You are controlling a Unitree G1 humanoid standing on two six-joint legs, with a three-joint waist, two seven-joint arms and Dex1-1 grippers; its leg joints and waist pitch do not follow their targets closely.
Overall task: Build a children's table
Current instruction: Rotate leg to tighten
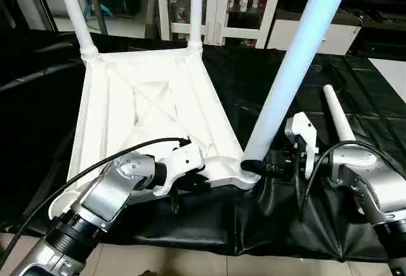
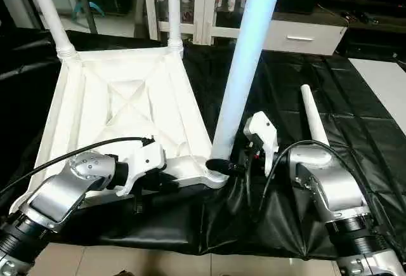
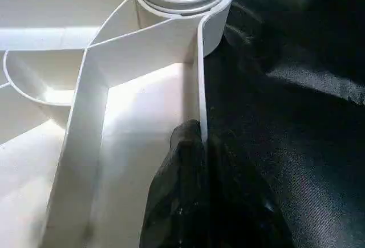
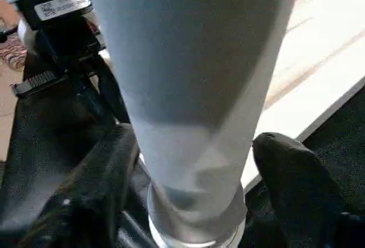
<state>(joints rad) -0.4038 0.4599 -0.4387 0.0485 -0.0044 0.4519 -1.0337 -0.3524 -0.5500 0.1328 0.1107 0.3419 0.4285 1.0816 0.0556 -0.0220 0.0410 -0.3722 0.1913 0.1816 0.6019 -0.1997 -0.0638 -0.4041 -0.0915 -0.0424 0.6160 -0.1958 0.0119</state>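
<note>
Two grippers at tabletop's (image 1: 149,108) near edge, tabletop upside down on black sheet (image 1: 304,85). Left gripper (image 3: 191,145) clenched, pinching the rim wall by the near corner socket. Right gripper (image 4: 197,162) spread around upright leg (image 1: 288,66) in that socket, fingers (image 4: 296,179) either side, contact unclear. Loose leg (image 1: 338,114) lies beside.

We see three legs (image 1: 298,73) rising from the upturned tabletop (image 1: 152,108), walling its far corners and near right corner. Our left gripper (image 3: 197,162) crowds the near rim. Open black cloth (image 1: 254,82) lies between the tabletop and the loose leg (image 1: 338,114).
</note>
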